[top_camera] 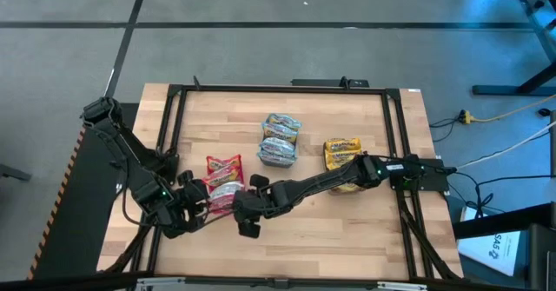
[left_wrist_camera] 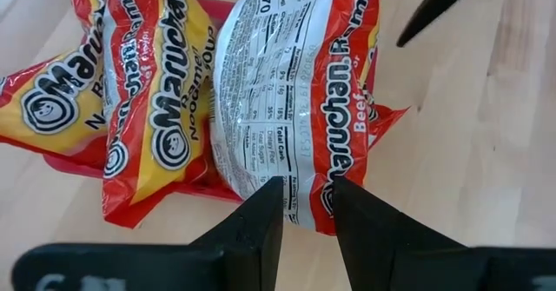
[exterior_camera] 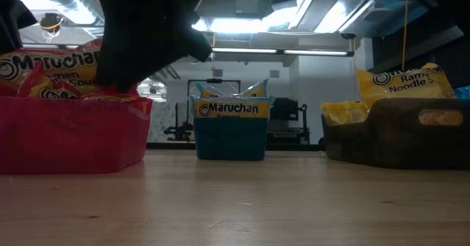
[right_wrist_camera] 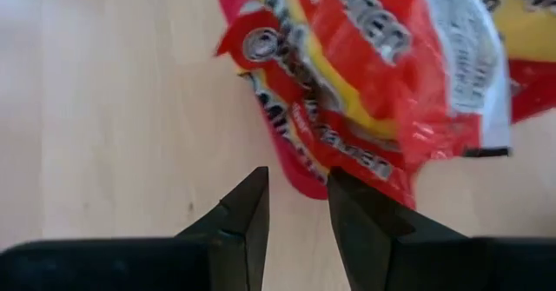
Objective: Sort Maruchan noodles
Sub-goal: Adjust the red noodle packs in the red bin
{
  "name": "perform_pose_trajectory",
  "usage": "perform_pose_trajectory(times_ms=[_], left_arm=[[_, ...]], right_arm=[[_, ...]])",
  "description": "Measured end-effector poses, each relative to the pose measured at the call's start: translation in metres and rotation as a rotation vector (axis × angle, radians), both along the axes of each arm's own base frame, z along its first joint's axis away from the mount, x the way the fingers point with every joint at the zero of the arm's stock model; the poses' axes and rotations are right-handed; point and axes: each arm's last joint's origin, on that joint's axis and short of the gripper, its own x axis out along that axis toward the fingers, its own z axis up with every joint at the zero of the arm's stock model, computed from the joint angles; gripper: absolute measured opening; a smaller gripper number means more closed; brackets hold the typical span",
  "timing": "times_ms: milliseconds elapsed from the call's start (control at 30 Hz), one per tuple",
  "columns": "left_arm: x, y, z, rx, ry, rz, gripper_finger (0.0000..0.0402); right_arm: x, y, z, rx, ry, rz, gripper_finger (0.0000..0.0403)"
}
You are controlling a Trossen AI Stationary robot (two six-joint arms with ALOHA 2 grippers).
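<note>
1. Left gripper (left_wrist_camera: 304, 206) fingers are sitting slightly apart over a red packet (left_wrist_camera: 295, 91) in the pink bin (exterior_camera: 70, 132).
2. Right gripper (right_wrist_camera: 297, 195) fingers are also parted, hovering beside that bin, holding nothing.
3. The low view is showing the bins' walls.

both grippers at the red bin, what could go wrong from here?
1. Left gripper and right gripper hover at the same pink bin; the arms could collide.
2. The red packets are heaped above the rim; a nudge may spill one.
3. The right arm crosses by the yellow packets and might clip them.
</note>
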Motion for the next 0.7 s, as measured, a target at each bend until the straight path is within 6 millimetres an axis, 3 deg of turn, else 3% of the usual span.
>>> perform_pose_trajectory(times_ms=[500,700], left_arm=[[0.0001,-0.0005,0.0000,-0.010,0.004,-0.002,0.0095],[0.0000,-0.0005,0.0000,-0.010,0.005,-0.002,0.0095]], right_arm=[[0.0017,-0.0036,-0.0013,-0.114,-0.015,0.022,0.0117],[0.0038,-0.0099,-0.0017,-0.079,-0.001,0.051,0.0117]])
